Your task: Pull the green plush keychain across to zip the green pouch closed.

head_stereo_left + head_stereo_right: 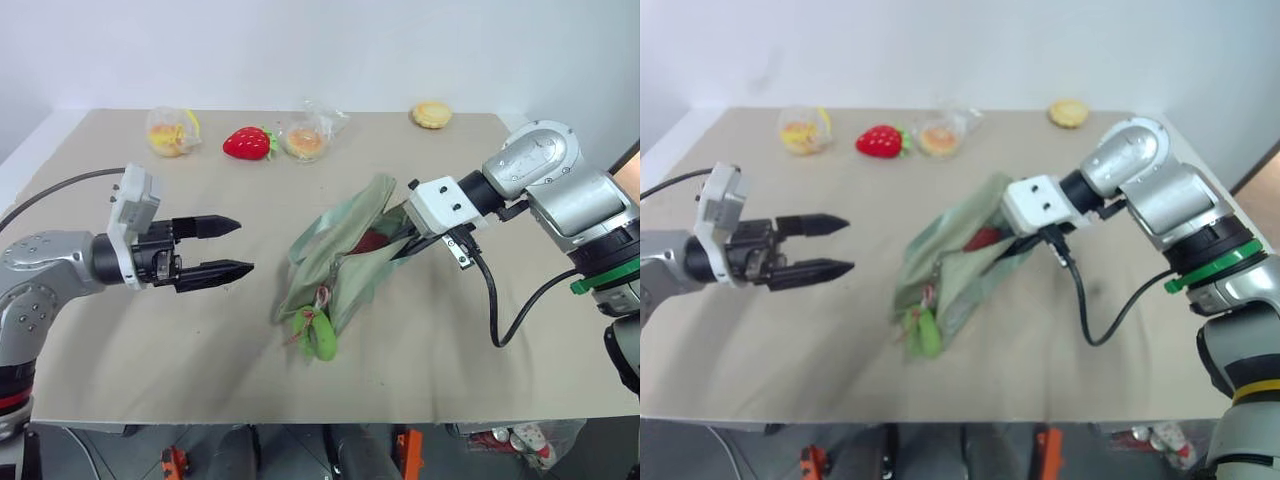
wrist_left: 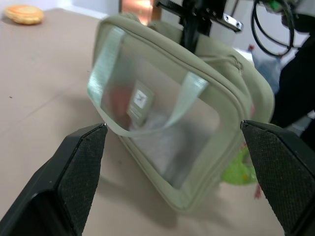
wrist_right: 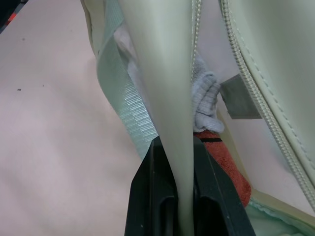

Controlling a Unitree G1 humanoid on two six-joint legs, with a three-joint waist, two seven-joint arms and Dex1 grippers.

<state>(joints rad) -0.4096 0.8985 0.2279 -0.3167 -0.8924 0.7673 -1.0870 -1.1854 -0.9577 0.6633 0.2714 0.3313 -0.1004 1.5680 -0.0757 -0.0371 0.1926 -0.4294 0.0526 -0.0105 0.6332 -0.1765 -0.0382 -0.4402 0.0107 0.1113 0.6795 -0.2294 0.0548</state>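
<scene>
The green pouch (image 1: 340, 262) hangs slanted over the middle of the table, its top zipper gaping and something red inside. The green plush keychain (image 1: 350, 340) hangs above the table at the pouch's near end, beside a red cord. My right gripper (image 1: 400, 240) reaches down into the far end. In the right wrist view its fingers (image 3: 147, 196) are shut on the pouch's fabric wall (image 3: 162, 59). My left gripper (image 1: 243, 247) hovers open to the left of the pouch and points at its clear window (image 2: 162, 128). It touches nothing. The keychain (image 2: 238, 169) shows past the pouch's corner.
Along the far edge sit a red plush strawberry (image 1: 247, 143), two clear bags of toy food (image 1: 170, 132) (image 1: 310, 135) and a round bun (image 1: 432, 115). A black cable (image 1: 510, 310) hangs from my right wrist over the table.
</scene>
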